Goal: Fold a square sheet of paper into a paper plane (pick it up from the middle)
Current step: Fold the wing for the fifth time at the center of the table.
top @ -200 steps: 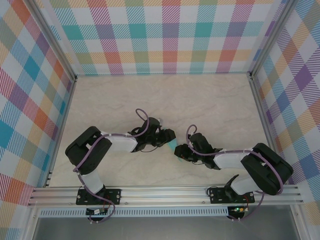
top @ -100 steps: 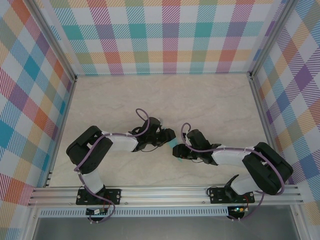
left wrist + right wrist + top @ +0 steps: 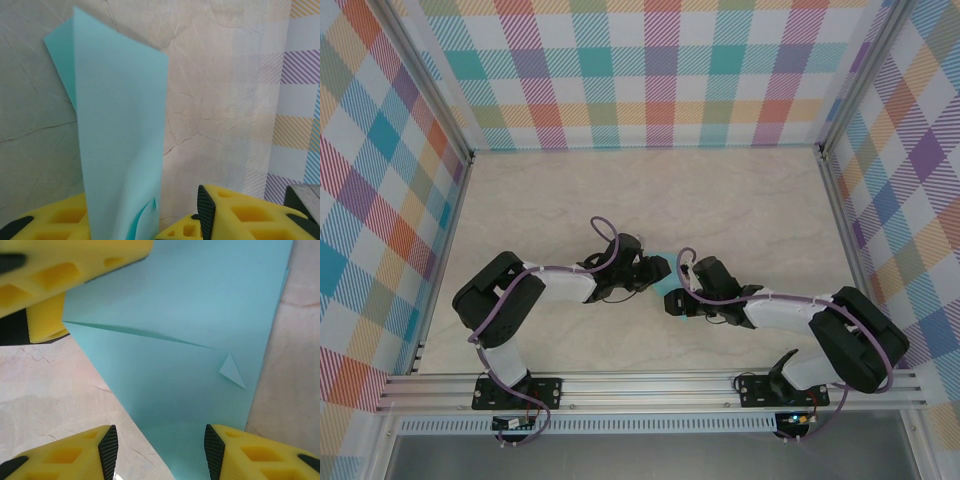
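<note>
Three plaid walls (image 3: 660, 75); beige marble tabletop (image 3: 720, 200); paper plane (image 3: 120, 140).

1. The paper plane (image 3: 122, 140) was thin matt paper, smooth, with crisp creases.
2. The gripper fingers (image 3: 260, 455) were matt yellow and foam-like, with black ribbed pads (image 3: 108, 452).
3. The table (image 3: 720, 200) was a pale marble-look surface, veined and faintly satin.
4. The frame rails (image 3: 650, 388) were ribbed bare metal.
5. The arm casings (image 3: 560, 288) were smooth plastic, white and black.
6. The walls (image 3: 660, 70) were matt checked print.
</note>
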Robot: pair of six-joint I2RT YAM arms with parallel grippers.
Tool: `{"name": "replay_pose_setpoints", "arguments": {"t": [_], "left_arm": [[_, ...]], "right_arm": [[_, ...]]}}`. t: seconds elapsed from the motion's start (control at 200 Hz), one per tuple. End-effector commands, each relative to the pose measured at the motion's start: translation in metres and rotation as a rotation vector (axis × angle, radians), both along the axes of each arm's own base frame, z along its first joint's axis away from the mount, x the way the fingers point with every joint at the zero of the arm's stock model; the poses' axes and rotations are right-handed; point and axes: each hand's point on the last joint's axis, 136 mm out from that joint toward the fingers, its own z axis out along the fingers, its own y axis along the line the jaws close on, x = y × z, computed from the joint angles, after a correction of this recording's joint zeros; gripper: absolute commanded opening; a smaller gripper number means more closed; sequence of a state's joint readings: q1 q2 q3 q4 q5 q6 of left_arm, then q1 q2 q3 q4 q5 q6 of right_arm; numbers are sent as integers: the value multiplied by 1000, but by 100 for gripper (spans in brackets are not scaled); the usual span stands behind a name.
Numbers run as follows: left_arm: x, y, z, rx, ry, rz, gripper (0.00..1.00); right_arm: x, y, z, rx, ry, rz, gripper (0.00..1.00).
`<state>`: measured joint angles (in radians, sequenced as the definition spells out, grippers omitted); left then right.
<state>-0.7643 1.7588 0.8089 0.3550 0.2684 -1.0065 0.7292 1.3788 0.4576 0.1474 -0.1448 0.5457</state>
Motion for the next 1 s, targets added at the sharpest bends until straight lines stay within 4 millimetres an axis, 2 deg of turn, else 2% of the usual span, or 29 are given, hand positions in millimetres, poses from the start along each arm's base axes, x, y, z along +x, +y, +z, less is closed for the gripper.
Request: {"name": "replay_pose_setpoints", "arguments": {"t": [0.0,0.15,0.36,0.415,0.52,0.705,0.915,0.995], "left_arm": [[4,-2,0,16,6,9,41],[4,3,-4,52,32,21,25],[4,9,-7,92,74,37,3],[4,11,-8,101,97,39,0],[6,10,-5,96,121,29,0],[6,8,-3,86,153,11,0],[7,6,-3,82,171,-3,0],[7,6,-2,81,169,-5,0]], "right_arm": [[6,-4,4,-56,-128,54,52],[7,-2,9,-98,-256,103,52],[13,-12,19,-145,-401,93,53],[14,-13,19,-151,-422,103,53],[14,-12,15,-178,-438,127,54],[2,10,15,-209,-549,265,54],[9,15,16,-278,-621,276,54],[12,13,4,-345,-609,306,53]]}}
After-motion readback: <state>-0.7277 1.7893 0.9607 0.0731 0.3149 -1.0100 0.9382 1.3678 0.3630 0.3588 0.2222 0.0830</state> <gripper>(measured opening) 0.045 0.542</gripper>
